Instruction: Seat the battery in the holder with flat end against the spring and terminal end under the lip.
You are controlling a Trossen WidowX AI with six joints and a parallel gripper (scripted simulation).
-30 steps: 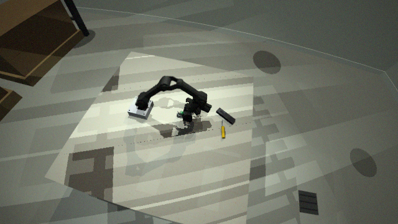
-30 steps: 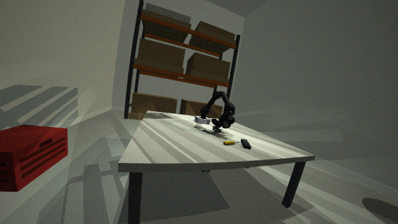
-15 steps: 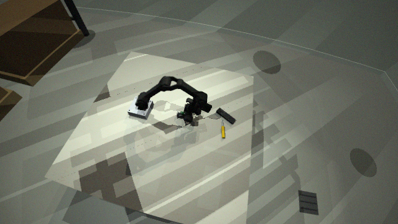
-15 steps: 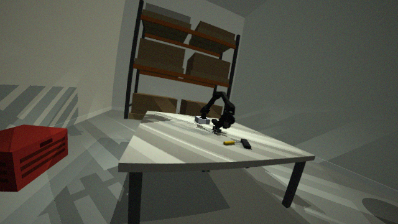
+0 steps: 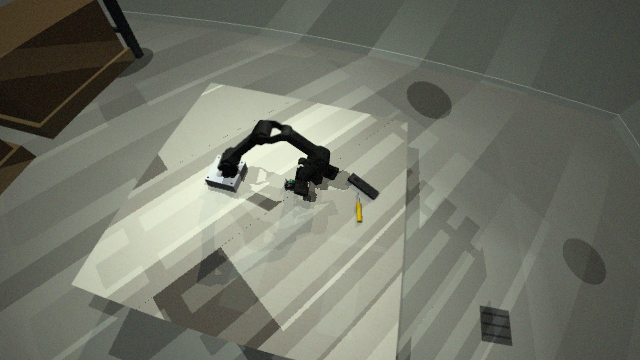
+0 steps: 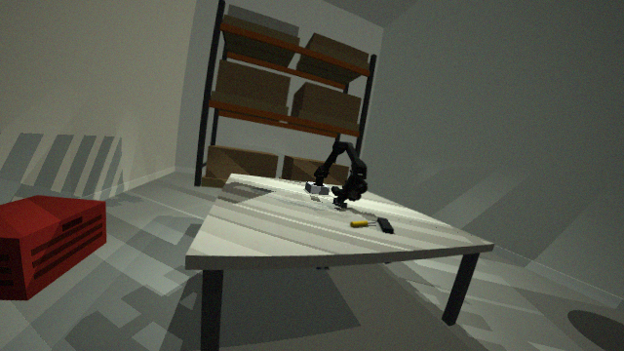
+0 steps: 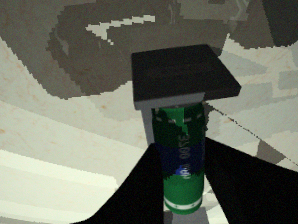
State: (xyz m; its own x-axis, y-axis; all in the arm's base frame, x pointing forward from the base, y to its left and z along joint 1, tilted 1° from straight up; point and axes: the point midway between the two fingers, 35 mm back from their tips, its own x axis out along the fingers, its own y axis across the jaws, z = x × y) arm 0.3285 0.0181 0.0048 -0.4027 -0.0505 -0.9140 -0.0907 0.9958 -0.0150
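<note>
The green battery [image 7: 184, 187] with a blue band lies lengthwise in the holder [image 7: 185, 75] in the wrist view. Its far end reaches the holder's dark raised end block; the spring and that contact are hidden. Its near end, with a white ring, lies over the grey holder floor. The lip is not clearly visible. My gripper [image 7: 177, 146] is shut on the battery, with one black finger on each side. In the top and exterior views the gripper [image 5: 295, 186] [image 6: 339, 205] is low over the table, where holder and battery are too small to judge the seating.
A yellow screwdriver [image 5: 359, 212] [image 6: 359, 223] and a black bar-shaped object [image 5: 363, 186] [image 6: 385, 225] lie on the table [image 5: 350, 280] [image 6: 273, 239], beyond the gripper from the arm's base. The arm's pale base box [image 5: 224, 179] [image 6: 317, 188] stands on the same table.
</note>
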